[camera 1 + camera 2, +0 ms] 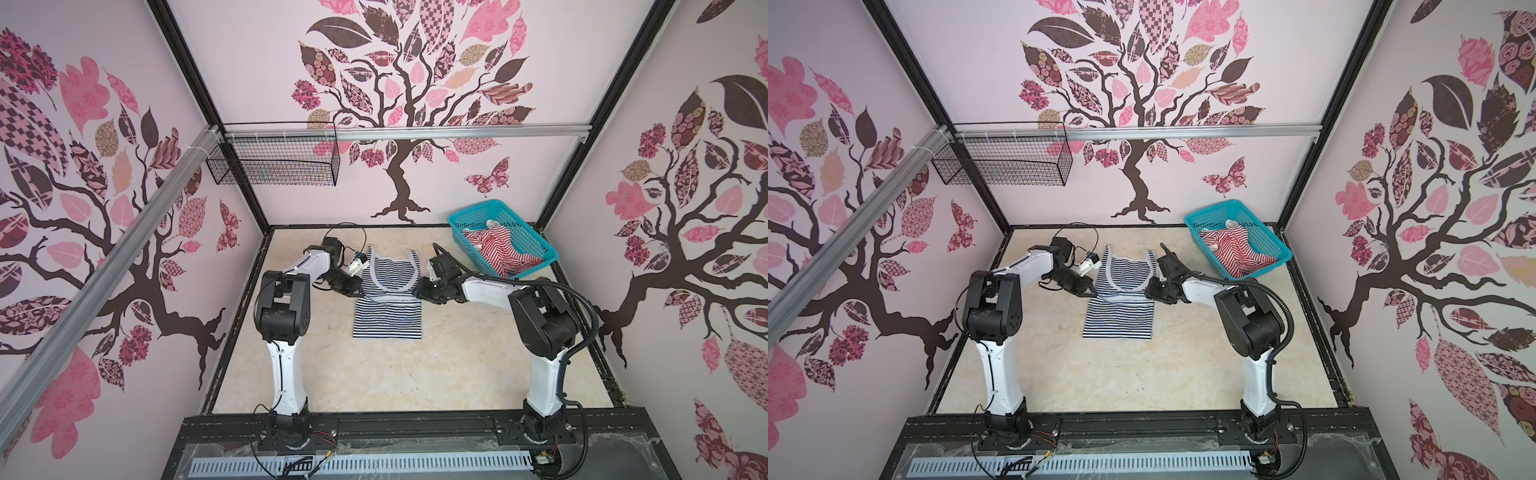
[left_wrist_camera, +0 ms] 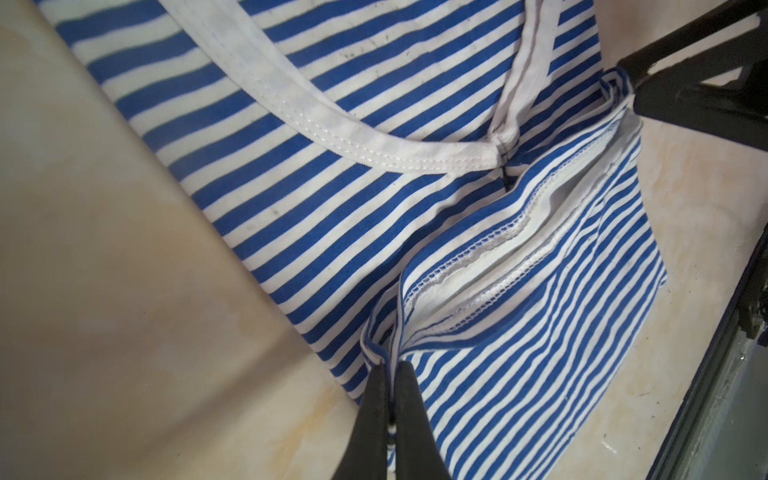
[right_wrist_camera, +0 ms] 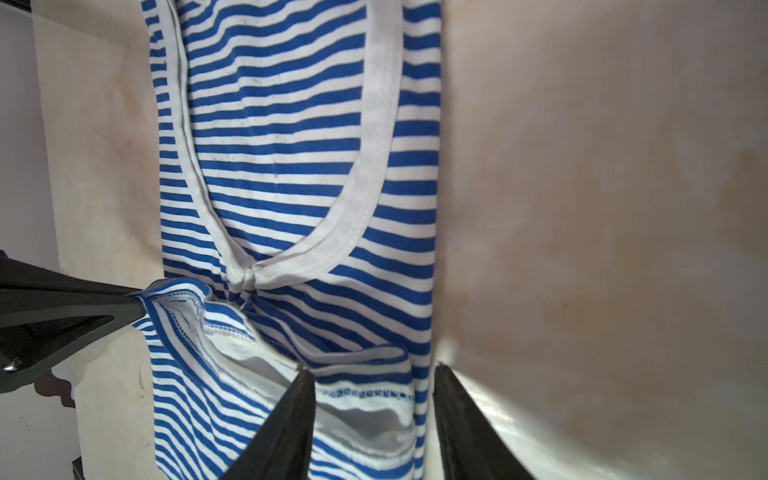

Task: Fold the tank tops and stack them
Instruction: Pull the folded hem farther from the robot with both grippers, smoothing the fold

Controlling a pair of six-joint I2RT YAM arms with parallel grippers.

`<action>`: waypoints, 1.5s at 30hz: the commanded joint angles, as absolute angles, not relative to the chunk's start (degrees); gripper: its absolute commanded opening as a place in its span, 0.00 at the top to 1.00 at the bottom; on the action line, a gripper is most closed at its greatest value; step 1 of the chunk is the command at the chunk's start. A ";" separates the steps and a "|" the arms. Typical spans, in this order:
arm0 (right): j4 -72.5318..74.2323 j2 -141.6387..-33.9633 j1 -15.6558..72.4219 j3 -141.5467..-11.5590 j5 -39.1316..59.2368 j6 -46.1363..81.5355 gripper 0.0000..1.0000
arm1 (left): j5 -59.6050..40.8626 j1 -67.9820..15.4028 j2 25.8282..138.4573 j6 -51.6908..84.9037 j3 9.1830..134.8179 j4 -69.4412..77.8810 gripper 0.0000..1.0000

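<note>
Folding is only begun: the navy-and-white tank top (image 1: 388,316) lies on the table (image 1: 374,374) with its hem turned up, the left gripper (image 2: 390,374) pinching one hem corner and the right gripper (image 3: 372,370) spread around the other, while the red-and-white tank top (image 1: 494,249) waits crumpled in the teal basket (image 1: 528,232), nothing stacked.

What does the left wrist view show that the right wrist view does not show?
Only the left wrist view: the left end effector from behind, shut on a corner of the navy-and-white tank top. Only the right wrist view: the right end effector from behind, with jaws apart, astride the folded-up hem. Both: the top's white edge binding and the pale table.
</note>
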State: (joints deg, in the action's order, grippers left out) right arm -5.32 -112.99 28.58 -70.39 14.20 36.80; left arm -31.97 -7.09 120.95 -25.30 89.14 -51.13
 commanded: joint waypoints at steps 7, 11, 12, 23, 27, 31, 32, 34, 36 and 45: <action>-3.30 -113.59 28.48 -70.52 17.72 36.83 0.61 | -33.75 -6.90 118.97 -24.40 90.53 -50.86 0.96; -3.95 -114.37 28.52 -71.01 17.44 36.83 0.59 | -33.84 -6.94 118.92 -24.02 90.55 -50.74 0.96; -3.96 -114.26 28.48 -70.85 17.24 36.76 0.59 | -33.84 -6.93 118.88 -23.97 90.53 -50.70 0.96; -3.79 -113.69 28.49 -70.32 17.89 36.22 1.00 | -34.21 -6.94 119.08 -23.20 91.01 -50.49 0.97; -4.30 -110.64 28.48 -69.63 17.70 36.47 1.00 | -34.54 -6.92 117.89 -23.25 91.06 -50.82 0.97; -4.31 -106.04 28.48 -68.59 16.87 37.89 1.00 | -34.54 -6.94 115.45 -22.67 90.86 -50.26 0.97; -4.22 -105.14 28.48 -68.39 16.73 38.17 1.00 | -34.54 -6.94 114.60 -22.23 90.37 -49.45 0.97; -3.97 -103.42 28.48 -68.09 16.66 38.97 1.00 | -34.88 -6.94 112.99 -21.22 89.57 -47.94 0.97; -4.37 -102.46 28.48 -68.20 16.45 39.27 1.00 | -35.39 -6.93 112.42 -21.08 90.33 -48.21 0.97; -6.41 -102.12 28.39 -70.83 13.95 39.40 1.00 | -35.42 -6.94 115.57 -20.08 95.27 -48.69 0.96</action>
State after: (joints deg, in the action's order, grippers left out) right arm -4.56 -102.59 28.58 -68.14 15.73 39.03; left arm -34.65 -7.09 113.67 -20.99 92.66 -49.30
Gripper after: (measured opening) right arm 0.047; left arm 0.048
